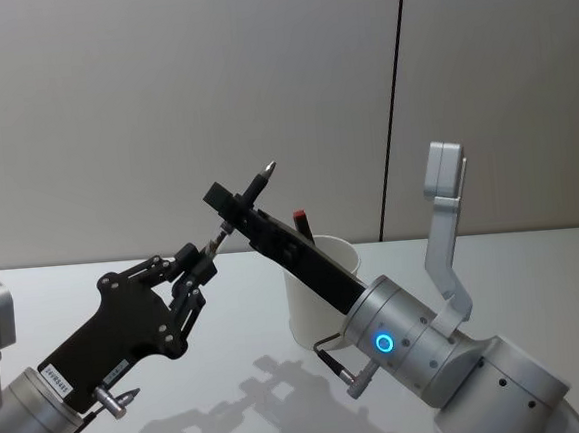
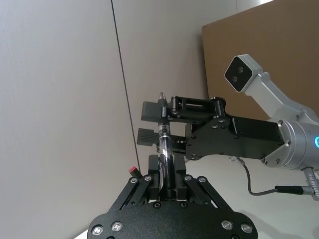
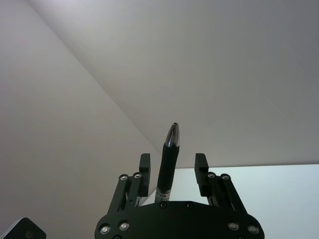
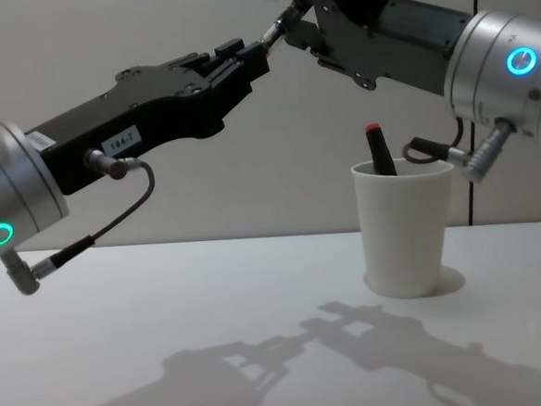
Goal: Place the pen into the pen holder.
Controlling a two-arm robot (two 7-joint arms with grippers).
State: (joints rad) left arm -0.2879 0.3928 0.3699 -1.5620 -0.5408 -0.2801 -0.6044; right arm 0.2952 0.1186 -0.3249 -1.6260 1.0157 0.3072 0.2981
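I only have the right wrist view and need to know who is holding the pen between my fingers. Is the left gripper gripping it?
Observer: Yes, the left gripper is shut on the lower end of the pen.
Operator: Where is the pen holder?
Observer: The pen holder stands on the table, below the held pen and to its right.
Operator: Is it empty?
Observer: No, a red-capped marker already leans in it.

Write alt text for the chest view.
Both grippers meet high above the table, the left gripper and right gripper at opposite ends of a pen. Below right stands the white pen holder, already holding a red-capped pen.
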